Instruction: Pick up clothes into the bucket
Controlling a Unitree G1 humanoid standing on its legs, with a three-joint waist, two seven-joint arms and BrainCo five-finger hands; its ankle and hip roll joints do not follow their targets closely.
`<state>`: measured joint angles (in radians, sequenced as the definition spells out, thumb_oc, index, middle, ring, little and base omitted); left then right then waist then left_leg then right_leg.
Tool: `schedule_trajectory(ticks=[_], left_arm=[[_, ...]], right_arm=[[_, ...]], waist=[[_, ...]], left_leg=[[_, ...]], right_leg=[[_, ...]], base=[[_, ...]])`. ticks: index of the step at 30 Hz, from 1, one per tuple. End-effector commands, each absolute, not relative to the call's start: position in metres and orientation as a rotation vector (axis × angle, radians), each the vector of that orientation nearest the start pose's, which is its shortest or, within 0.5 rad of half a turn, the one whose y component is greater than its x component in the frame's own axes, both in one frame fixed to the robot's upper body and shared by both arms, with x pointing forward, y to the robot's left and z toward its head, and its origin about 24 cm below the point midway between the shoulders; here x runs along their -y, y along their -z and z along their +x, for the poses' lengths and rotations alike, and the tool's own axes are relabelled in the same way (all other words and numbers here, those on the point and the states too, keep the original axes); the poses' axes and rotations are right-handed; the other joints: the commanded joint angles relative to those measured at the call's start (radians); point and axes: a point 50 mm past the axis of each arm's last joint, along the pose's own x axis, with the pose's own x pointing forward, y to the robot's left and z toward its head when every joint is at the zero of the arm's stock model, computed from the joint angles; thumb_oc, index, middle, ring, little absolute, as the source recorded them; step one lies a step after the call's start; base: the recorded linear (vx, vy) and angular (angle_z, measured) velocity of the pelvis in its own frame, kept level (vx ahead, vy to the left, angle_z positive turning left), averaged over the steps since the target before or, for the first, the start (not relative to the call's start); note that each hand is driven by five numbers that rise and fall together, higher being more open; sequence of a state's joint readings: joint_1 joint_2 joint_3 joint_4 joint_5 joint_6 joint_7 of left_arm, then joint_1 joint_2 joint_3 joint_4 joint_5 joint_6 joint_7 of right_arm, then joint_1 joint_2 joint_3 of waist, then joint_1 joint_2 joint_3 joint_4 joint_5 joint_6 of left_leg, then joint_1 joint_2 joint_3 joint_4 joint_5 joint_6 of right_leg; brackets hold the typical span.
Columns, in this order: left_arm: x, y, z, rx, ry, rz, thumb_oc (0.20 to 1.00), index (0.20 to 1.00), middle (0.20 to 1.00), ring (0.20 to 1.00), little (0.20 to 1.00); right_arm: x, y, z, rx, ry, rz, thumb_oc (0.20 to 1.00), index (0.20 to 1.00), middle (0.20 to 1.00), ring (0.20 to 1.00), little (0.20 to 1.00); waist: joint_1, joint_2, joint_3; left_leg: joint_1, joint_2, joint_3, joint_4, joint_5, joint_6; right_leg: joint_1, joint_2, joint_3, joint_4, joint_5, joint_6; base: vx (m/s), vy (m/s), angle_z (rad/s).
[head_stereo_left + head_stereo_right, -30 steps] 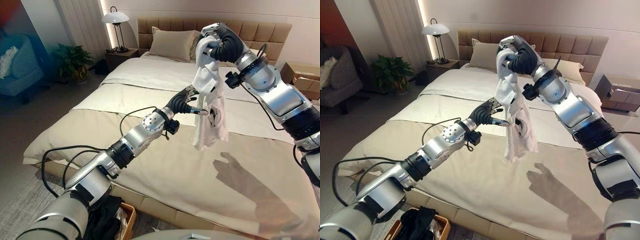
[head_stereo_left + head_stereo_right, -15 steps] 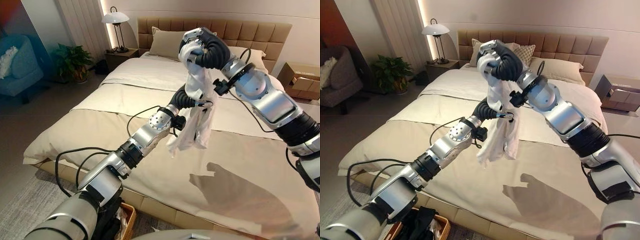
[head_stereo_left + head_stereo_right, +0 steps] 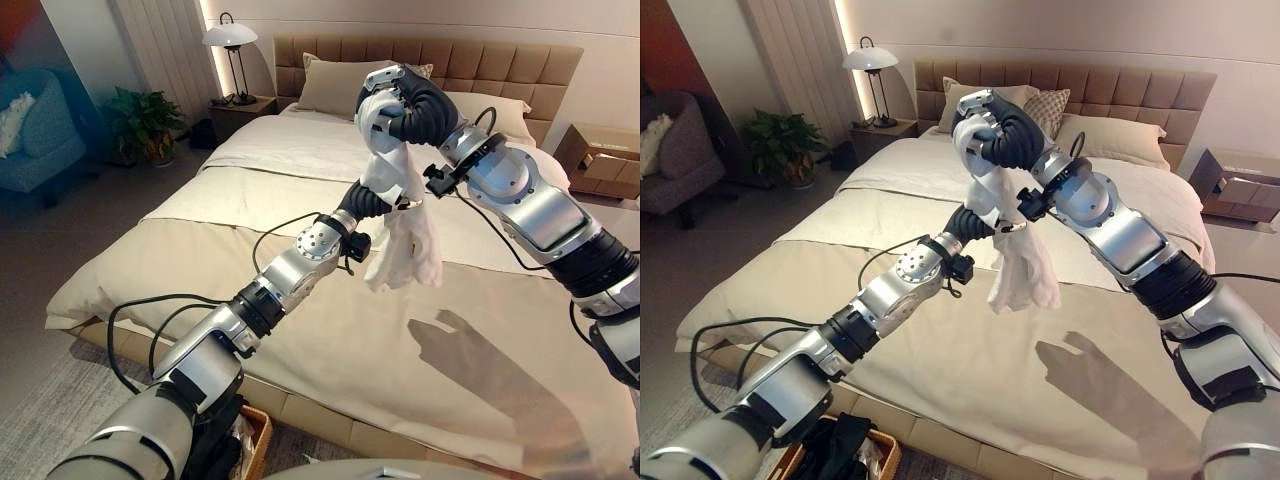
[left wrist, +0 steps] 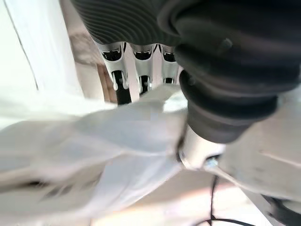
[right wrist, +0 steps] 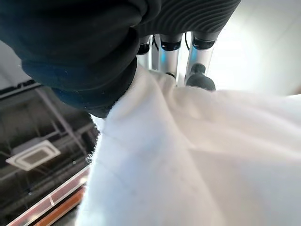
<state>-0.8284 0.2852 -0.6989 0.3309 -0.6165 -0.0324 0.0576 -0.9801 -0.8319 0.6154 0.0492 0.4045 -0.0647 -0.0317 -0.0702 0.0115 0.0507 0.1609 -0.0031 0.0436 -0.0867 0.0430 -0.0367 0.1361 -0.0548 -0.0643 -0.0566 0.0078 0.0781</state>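
Gripping soft white garment: right robot hand.

One white garment hangs above one bed, gripped by the right hand at its top, the left hand closing on it just below that. Beyond the hands lie three pillows, with one lamp and one potted plant off to the left hand's side. One basket of dark clothes sits by the left arm's base.
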Motion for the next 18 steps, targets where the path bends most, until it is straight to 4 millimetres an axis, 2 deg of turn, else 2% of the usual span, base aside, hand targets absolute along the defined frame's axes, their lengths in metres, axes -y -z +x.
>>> schedule_trajectory(ticks=[1, 5, 6, 8, 10, 11, 12, 13, 14, 15, 18], left_arm=[[-0.018, -0.167, 0.336, 0.253, 0.692, 0.007, 0.200, 0.200, 0.200, 0.200, 0.200], [-0.033, -0.165, 0.340, 0.259, 0.642, 0.013, 0.200, 0.200, 0.200, 0.200, 0.200], [-0.048, -0.166, 0.344, 0.269, 0.579, 0.014, 0.200, 0.200, 0.200, 0.200, 0.200], [-0.063, -0.163, 0.348, 0.259, 0.507, -0.008, 0.200, 0.200, 0.200, 0.200, 0.200], [-0.069, -0.161, 0.349, 0.255, 0.482, -0.018, 0.200, 0.200, 0.200, 0.200, 0.200], [-0.081, -0.158, 0.350, 0.249, 0.433, -0.038, 0.200, 0.200, 0.200, 0.200, 0.200], [-0.085, -0.157, 0.349, 0.246, 0.419, -0.046, 0.200, 0.200, 0.200, 0.200, 0.200], [-0.090, -0.157, 0.350, 0.249, 0.401, -0.051, 0.200, 0.200, 0.200, 0.200, 0.200], [-0.090, -0.157, 0.350, 0.249, 0.401, -0.051, 0.200, 0.200, 0.200, 0.200, 0.200], [-0.102, -0.159, 0.349, 0.260, 0.373, -0.056, 0.200, 0.200, 0.200, 0.200, 0.200], [-0.119, -0.160, 0.346, 0.276, 0.330, -0.075, 0.200, 0.200, 0.200, 0.200, 0.200]], right_arm=[[0.128, -0.304, 0.320, 0.791, -0.427, -0.558, 0.200, 0.200, 0.200, 0.200, 0.200], [0.136, -0.299, 0.319, 0.775, -0.405, -0.534, 0.200, 0.200, 0.200, 0.200, 0.200], [0.141, -0.296, 0.317, 0.769, -0.398, -0.500, 0.200, 0.200, 0.200, 0.200, 0.200], [0.144, -0.291, 0.316, 0.751, -0.409, -0.442, 0.200, 0.200, 0.200, 0.200, 0.200], [0.145, -0.288, 0.314, 0.742, -0.419, -0.419, 0.200, 0.200, 0.200, 0.200, 0.200], [0.147, -0.285, 0.314, 0.723, -0.423, -0.381, 0.595, 0.595, 0.595, 0.595, 0.595], [0.149, -0.284, 0.313, 0.719, -0.423, -0.374, 0.950, 0.950, 0.950, 0.950, 0.950], [0.151, -0.283, 0.312, 0.715, -0.421, -0.363, 1.000, 1.000, 1.000, 1.000, 1.000], [0.151, -0.283, 0.312, 0.715, -0.421, -0.363, 1.000, 1.000, 1.000, 1.000, 1.000], [0.157, -0.283, 0.310, 0.714, -0.404, -0.341, 1.000, 1.000, 1.000, 1.000, 1.000], [0.171, -0.282, 0.306, 0.725, -0.354, -0.301, 1.000, 1.000, 1.000, 1.000, 1.000]], waist=[[0.012, -0.041, -0.048], [0.015, -0.042, -0.048], [0.018, -0.042, -0.048], [0.021, -0.042, -0.046], [0.021, -0.043, -0.047], [0.022, -0.044, -0.046], [0.023, -0.045, -0.046], [0.023, -0.045, -0.046], [0.023, -0.045, -0.046], [0.024, -0.044, -0.046], [0.023, -0.040, -0.044]], left_leg=[[-0.037, -0.032, -0.045, 0.090, -0.085, 0.014], [-0.036, -0.032, -0.047, 0.090, -0.086, 0.015], [-0.036, -0.032, -0.048, 0.091, -0.086, 0.015], [-0.036, -0.031, -0.047, 0.092, -0.086, 0.015], [-0.035, -0.031, -0.047, 0.091, -0.087, 0.015], [-0.034, -0.030, -0.046, 0.090, -0.087, 0.014], [-0.033, -0.030, -0.046, 0.090, -0.087, 0.014], [-0.033, -0.029, -0.046, 0.089, -0.087, 0.014], [-0.033, -0.029, -0.046, 0.089, -0.087, 0.014], [-0.032, -0.029, -0.045, 0.088, -0.087, 0.014], [-0.032, -0.029, -0.045, 0.088, -0.089, 0.013]], right_leg=[[-0.067, -0.071, -0.027, 0.127, -0.017, 0.054], [-0.065, -0.072, -0.029, 0.127, -0.018, 0.053], [-0.064, -0.072, -0.030, 0.128, -0.020, 0.053], [-0.064, -0.072, -0.029, 0.129, -0.021, 0.052], [-0.064, -0.072, -0.029, 0.129, -0.022, 0.051], [-0.064, -0.071, -0.029, 0.129, -0.022, 0.050], [-0.064, -0.071, -0.030, 0.128, -0.022, 0.050], [-0.064, -0.071, -0.031, 0.128, -0.023, 0.050], [-0.064, -0.071, -0.031, 0.128, -0.023, 0.050], [-0.063, -0.071, -0.031, 0.126, -0.023, 0.050], [-0.064, -0.071, -0.032, 0.127, -0.024, 0.050]], base=[[0.00, 0.000, 0.00], [0.00, 0.000, 0.00], [0.00, 0.000, 0.00], [0.00, 0.000, 0.00], [0.00, 0.000, 0.00], [0.00, 0.000, 0.00], [0.00, 0.000, 0.00], [0.00, 0.000, 0.00], [0.00, 0.000, 0.00], [0.00, 0.000, 0.00], [0.00, 0.000, 0.00]])
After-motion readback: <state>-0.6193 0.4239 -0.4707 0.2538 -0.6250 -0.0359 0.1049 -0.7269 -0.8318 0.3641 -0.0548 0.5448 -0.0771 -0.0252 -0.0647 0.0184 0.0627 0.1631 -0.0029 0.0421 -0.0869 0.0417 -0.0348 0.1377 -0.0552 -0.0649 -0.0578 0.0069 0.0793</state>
